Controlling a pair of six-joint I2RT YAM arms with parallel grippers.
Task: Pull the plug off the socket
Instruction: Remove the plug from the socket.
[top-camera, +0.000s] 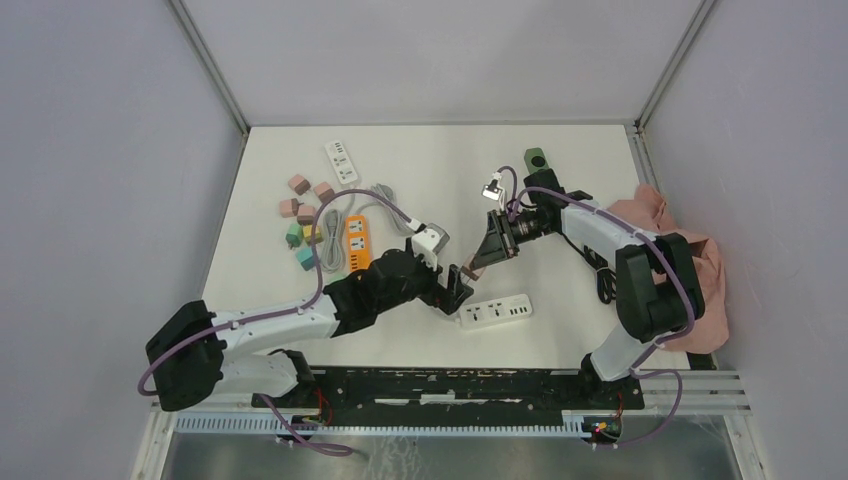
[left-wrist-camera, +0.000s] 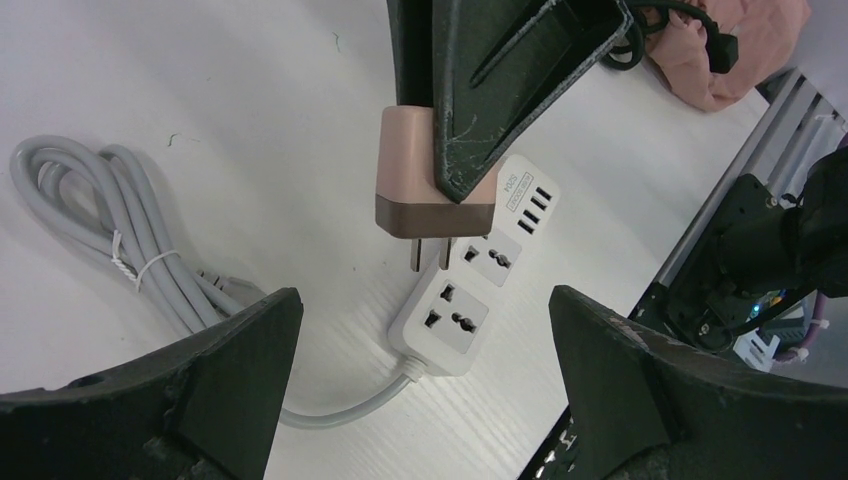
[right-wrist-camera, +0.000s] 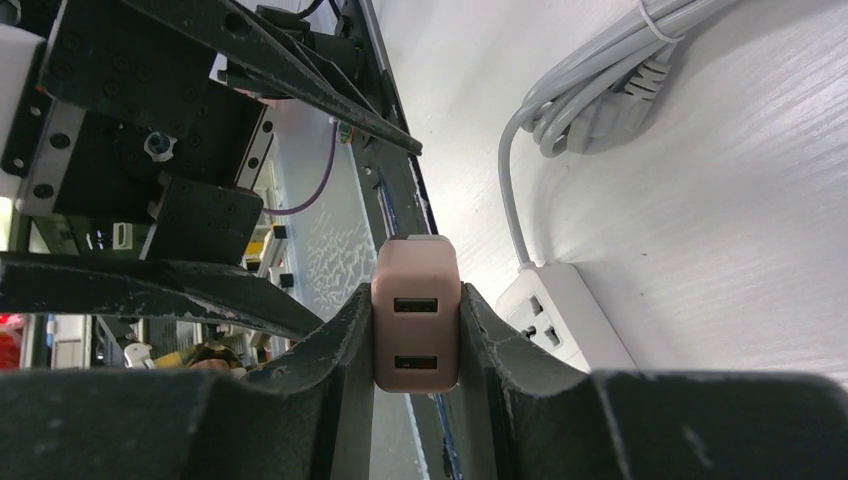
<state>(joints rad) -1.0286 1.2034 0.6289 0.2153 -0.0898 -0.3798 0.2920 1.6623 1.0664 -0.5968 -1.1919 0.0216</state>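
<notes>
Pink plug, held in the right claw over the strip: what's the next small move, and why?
Probably hold it about still while the open left claw comes in and closes on it. The right claw is shut on the pink plug and its prongs show bare above the sockets, so it looks pulled free; holding still should let the left claw take the plug.

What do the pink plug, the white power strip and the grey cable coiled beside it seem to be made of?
Pink plug: probably matte plastic, with smooth even faces and a darker brown band. Its prongs look like flat metal.
White power strip: likely hard moulded plastic, with a slight sheen and crisp socket holes.
Grey cable: seems to have a flexible rubbery or vinyl sheath, since it lies in soft loops.
</notes>
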